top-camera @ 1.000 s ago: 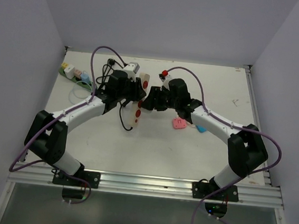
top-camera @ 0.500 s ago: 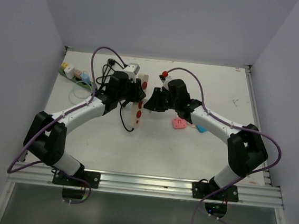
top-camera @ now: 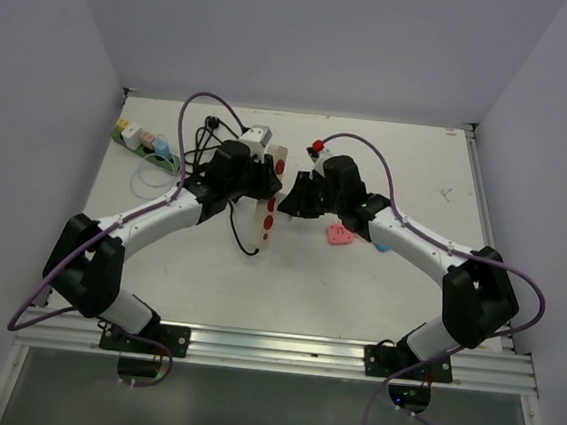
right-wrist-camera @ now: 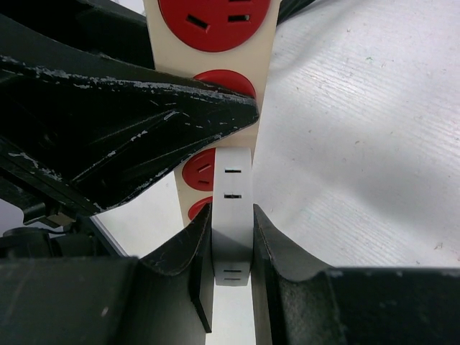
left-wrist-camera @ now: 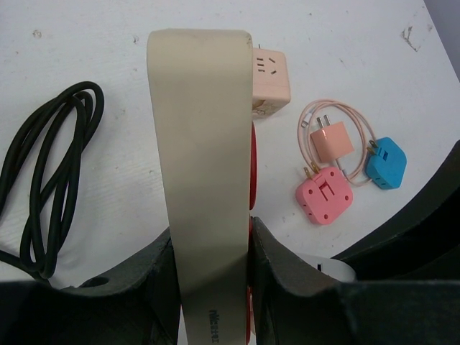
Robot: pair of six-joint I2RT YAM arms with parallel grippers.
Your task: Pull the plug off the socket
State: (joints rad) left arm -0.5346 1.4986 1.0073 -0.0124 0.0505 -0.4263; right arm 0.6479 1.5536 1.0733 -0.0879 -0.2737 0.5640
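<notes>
Black cord (left-wrist-camera: 50, 180) lies coiled on the table (left-wrist-camera: 108, 43), far left of the grip. Left pincer (left-wrist-camera: 212, 244) is clamped across the broad faces of the socket strip (left-wrist-camera: 201, 144). The strip is cream with red round outlets, not green. It sits mid-table between the two arms, running near to far, turned on edge and apparently lifted.

The strip is rigid plastic, probably light and smooth, so a hard tug could make it slide in the jaws. The grip sits near the middle of the body, right beside the plug, which looks fine.

The plug (left-wrist-camera: 271, 75) is a pale blocky adapter seated in an outlet near the strip's middle, sticking out to the right. Right pincer (right-wrist-camera: 232, 237) is closed on its two flat sides, with the plug right between the fingers. The plug is stiff and short, with little to hold, so the pull probably needs to go straight out to the right with no twisting.

Pink adapter (left-wrist-camera: 323, 195) and blue adapter (left-wrist-camera: 386, 162) lie loose on the table further right, well apart from the strip.
</notes>
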